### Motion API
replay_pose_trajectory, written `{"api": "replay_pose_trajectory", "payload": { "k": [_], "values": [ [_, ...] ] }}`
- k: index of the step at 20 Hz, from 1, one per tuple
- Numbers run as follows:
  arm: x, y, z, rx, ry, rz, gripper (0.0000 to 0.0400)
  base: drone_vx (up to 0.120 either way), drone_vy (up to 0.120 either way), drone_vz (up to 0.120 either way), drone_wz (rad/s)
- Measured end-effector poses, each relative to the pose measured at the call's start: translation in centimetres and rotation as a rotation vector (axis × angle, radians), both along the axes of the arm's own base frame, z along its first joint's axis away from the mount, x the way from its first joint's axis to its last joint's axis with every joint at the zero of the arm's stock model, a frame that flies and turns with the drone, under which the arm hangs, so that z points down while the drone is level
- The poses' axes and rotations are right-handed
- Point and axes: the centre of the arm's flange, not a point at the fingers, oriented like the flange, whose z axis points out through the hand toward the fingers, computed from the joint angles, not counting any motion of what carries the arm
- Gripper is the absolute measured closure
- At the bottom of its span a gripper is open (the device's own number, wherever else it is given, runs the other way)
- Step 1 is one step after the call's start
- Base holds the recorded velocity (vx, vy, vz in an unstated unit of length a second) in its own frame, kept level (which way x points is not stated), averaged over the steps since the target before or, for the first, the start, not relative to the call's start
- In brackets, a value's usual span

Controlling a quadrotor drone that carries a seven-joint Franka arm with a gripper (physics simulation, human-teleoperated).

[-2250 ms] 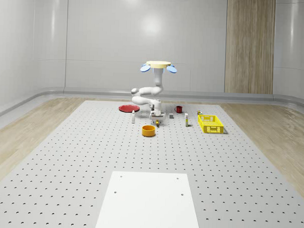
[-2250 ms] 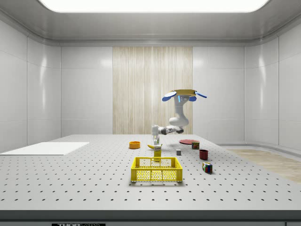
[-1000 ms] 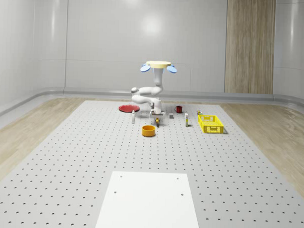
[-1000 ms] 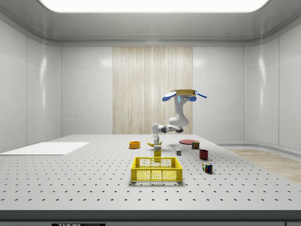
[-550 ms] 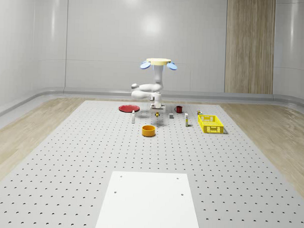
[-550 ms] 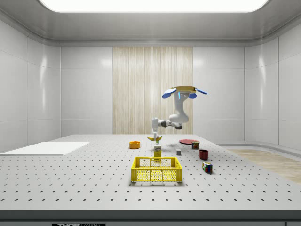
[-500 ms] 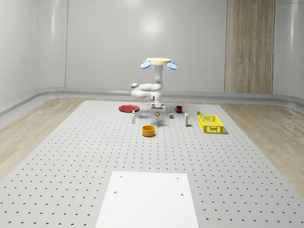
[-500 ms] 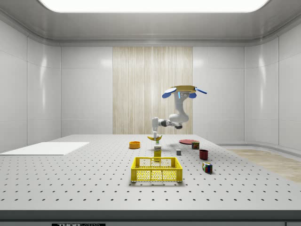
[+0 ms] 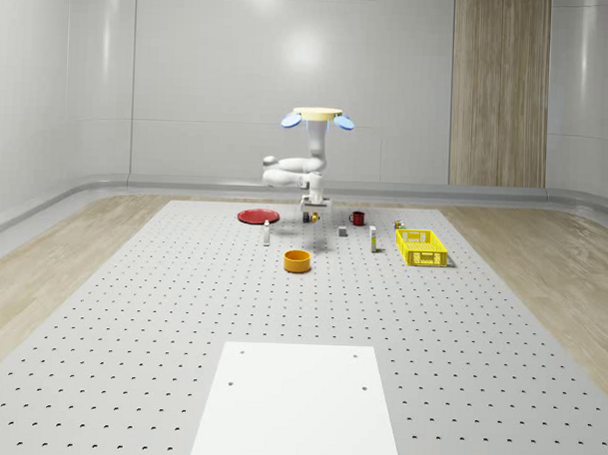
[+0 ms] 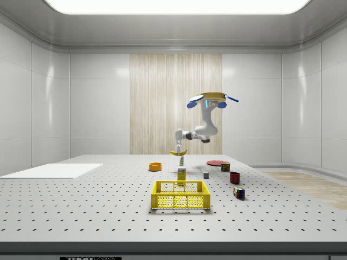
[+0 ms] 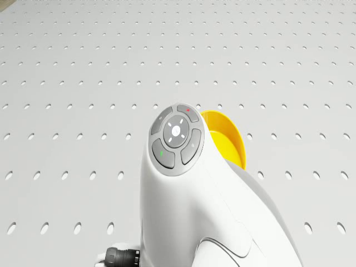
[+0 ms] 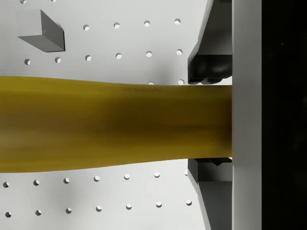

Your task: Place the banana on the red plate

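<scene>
Drone point(image 10: 209, 99) hovers above table point(image 9: 181, 313); gripper point(image 10: 178, 150) clamps banana point(image 10: 178, 153) in open air, away from red plate point(image 9: 256, 217).

A glossy white arm point(image 10: 203, 129) hangs under a tan disc-shaped drone point(image 10: 212, 97) with blue rotors point(image 10: 194, 103).

Worktop point(image 9: 161, 312): matt grey, metal-looking, regular perforations. Arm shell point(image 11: 211, 222): smooth glossy white plastic. Banana point(image 12: 110, 124) in the tool point(image 12: 225, 124): dull yellow, smooth skin. Block point(image 12: 43, 33) beyond the tool: flat matt grey. Yellow bowl point(image 11: 225, 139) below the arm: glossy, plastic-looking. Far wall panel point(image 10: 176, 103): wood grain.
</scene>
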Motion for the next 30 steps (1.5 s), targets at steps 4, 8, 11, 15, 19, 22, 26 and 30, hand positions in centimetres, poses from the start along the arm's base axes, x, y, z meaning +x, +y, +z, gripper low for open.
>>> {"api": "replay_pose_trajectory", "payload": {
  "k": [4,8,11,15,19,22,26,30],
  "values": [
    [0.0,0.0,-0.03,0.0,0.0,-0.015,0.02,0.0,0.0,0.03,-0.175],
    [0.0,0.0,-0.05,0.0,0.0,-0.08,0.0199,0.0,0.0,0.0,-0.3],
    [0.0,0.0,-0.05,0.0,0.0,-0.147,0.0199,0.0,0.0,0.0,-0.3],
    [0.0,0.0,-0.06,-0.001,0.0,-0.251,0.0199,0.0,0.0,0.0,-0.3],
    [0.01,0.0,-0.06,-0.001,0.0,-0.364,0.0199,0.0,0.0,0.0,-0.3],
    [0.01,0.0,-0.06,-0.002,0.001,-0.45,0.0199,0.0,0.0,0.0,-0.3],
    [0.01,0.0,-0.06,-0.002,0.001,-0.568,0.0199,0.0,0.0,0.0,-0.3],
    [0.01,0.0,-0.07,-0.003,0.001,-0.687,0.0199,0.0,0.0,0.0,-0.3]
  ]
}}
